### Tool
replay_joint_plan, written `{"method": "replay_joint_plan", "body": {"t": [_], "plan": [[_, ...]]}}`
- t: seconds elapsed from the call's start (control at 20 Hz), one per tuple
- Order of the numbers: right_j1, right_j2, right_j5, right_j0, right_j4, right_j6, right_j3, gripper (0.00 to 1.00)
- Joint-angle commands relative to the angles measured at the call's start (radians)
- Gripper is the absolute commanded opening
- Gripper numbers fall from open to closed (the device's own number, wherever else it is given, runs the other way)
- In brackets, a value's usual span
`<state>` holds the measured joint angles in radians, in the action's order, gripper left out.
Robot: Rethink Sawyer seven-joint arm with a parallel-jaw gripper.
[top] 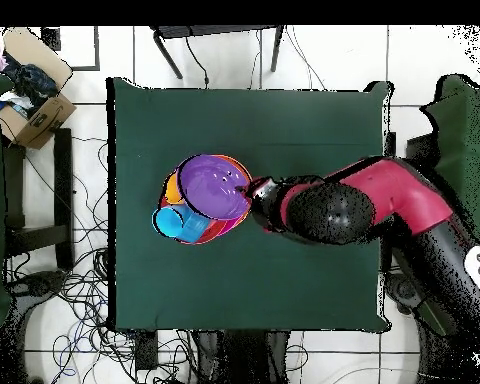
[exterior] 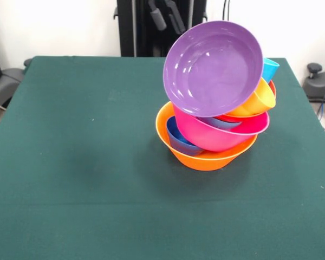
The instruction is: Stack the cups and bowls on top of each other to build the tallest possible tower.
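Note:
The tower stands right of the table's middle in the front view. Its base is the large orange bowl [exterior: 206,158], with the small dark blue bowl [exterior: 179,140] and the large pink bowl [exterior: 225,132] in it. Above them are the red-orange bowl [exterior: 271,89], a yellow cup [exterior: 257,100] on its side and a light blue cup [exterior: 270,68]. The wide purple bowl [exterior: 212,67] leans on top, tilted steeply towards the camera. In the overhead view the purple bowl [top: 214,185] tops the pile, and my gripper [top: 252,190] is at its right rim, its state hidden under the arm.
The green table [exterior: 86,162] carries nothing else that shows. My red and black arm [top: 364,205] reaches across the table's right half in the overhead view. A cardboard box [top: 34,108] and cables lie on the floor to the left.

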<state>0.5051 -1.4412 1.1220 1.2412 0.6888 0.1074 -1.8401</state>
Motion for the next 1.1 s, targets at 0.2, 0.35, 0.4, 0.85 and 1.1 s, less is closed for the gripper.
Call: {"method": "replay_joint_plan", "body": {"t": [0.2,0.35,0.4,0.85,1.1], "plan": [[-0.020,0.093,0.231,-0.072,0.014,0.487,0.260,1.00],[0.004,0.099,0.204,-0.086,-0.007,0.414,0.278,1.00],[0.013,0.106,0.201,-0.096,-0.011,0.394,0.293,1.00],[-0.015,0.244,0.319,-0.244,-0.028,0.379,0.598,1.00],[-0.047,0.282,0.384,-0.290,-0.017,0.462,0.729,1.00]]}}
